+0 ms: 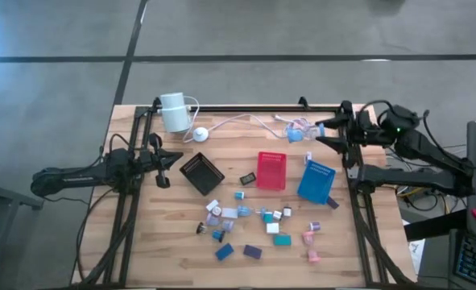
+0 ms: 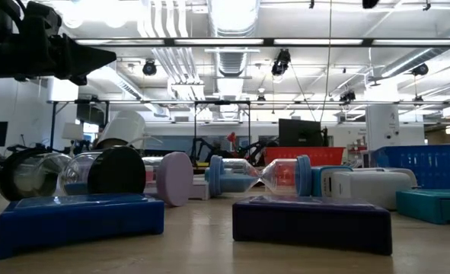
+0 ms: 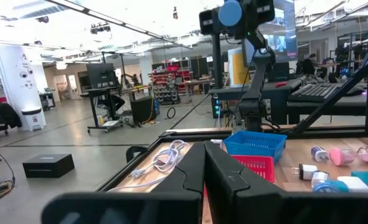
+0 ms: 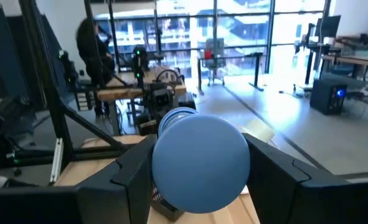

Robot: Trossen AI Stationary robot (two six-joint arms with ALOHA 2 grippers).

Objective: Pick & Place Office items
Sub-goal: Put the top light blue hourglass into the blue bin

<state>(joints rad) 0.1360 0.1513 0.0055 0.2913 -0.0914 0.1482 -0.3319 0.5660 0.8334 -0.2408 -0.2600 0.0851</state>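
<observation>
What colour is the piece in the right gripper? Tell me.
Blue. The right gripper is shut on a round blue piece, clearest in the right wrist view.

The office items (image 1: 254, 229) lie scattered in front of three trays (image 1: 271, 170) standing mid-table.

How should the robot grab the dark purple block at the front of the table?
Pinch the purple block across its two long sides, coming straight down from above. It lies flat, low and wide, with room on both sides. The left hand is shut and empty; the right hand holds a blue piece.
</observation>
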